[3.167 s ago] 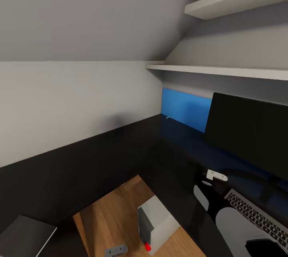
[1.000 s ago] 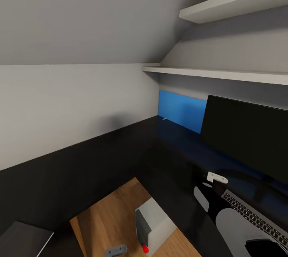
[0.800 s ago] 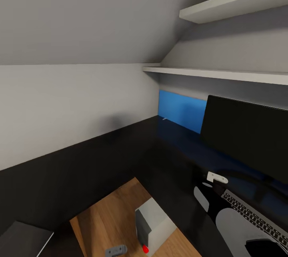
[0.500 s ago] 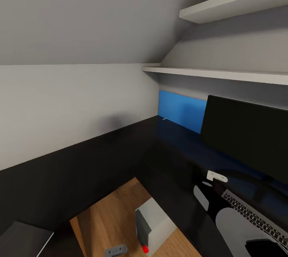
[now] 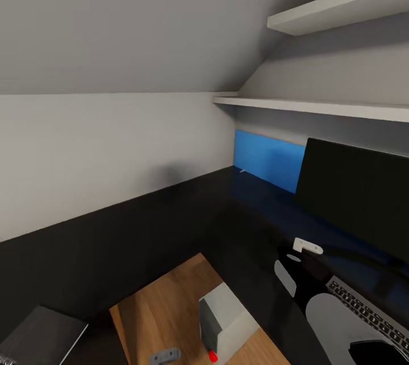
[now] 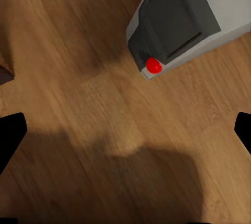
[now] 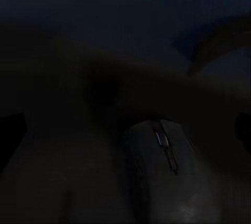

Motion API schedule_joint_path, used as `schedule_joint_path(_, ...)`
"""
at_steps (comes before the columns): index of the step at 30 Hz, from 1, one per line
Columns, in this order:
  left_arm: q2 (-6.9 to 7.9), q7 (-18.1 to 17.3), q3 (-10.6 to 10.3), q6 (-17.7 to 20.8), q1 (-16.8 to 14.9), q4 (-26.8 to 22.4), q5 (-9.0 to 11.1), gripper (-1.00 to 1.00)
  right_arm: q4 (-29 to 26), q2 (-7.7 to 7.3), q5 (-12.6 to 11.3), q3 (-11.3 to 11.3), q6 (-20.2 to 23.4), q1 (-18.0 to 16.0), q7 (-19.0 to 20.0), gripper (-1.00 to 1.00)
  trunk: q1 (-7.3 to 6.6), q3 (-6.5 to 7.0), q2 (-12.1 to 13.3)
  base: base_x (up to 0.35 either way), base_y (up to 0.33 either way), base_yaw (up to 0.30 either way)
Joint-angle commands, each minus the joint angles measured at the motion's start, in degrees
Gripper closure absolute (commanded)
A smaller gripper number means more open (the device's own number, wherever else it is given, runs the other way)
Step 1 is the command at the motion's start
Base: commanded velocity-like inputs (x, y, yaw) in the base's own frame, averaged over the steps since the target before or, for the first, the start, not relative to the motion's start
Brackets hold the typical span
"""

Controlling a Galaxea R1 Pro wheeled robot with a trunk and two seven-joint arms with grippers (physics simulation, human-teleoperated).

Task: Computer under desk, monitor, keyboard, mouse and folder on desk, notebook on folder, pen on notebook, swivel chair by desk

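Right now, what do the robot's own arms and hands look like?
The right arm is black with smooth pale grey shell panels and a small white bracket near its far end. The left hand and right hand have plain black fingers. I can make out no cables or markings.

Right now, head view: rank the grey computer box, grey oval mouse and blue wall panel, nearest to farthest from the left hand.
1. Grey computer box, floor, beside the left hand.
2. Grey oval mouse, on the desk.
3. Blue wall panel, far back.
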Motion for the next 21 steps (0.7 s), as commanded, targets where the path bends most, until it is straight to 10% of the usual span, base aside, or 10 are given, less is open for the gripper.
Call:
schedule_joint_path(1,0.06,0.48,-0.31,0.13,-0.07,-0.1,0.23,-1.0,-0.09,-0.09,-0.41,0.47,0.02,-0.02,-0.43,-1.0,0.0,0.0,-0.04,0.0,0.0,0.194)
schedule_joint_path(21,-0.01,0.48,-0.4,0.13,-0.07,-0.03,0.31,-1.0,-0.19,0.09,-0.28,0.78,-0.36,-0.02,-0.3,-1.0,0.0,1.15,-0.04,0.0,0.0,0.214)
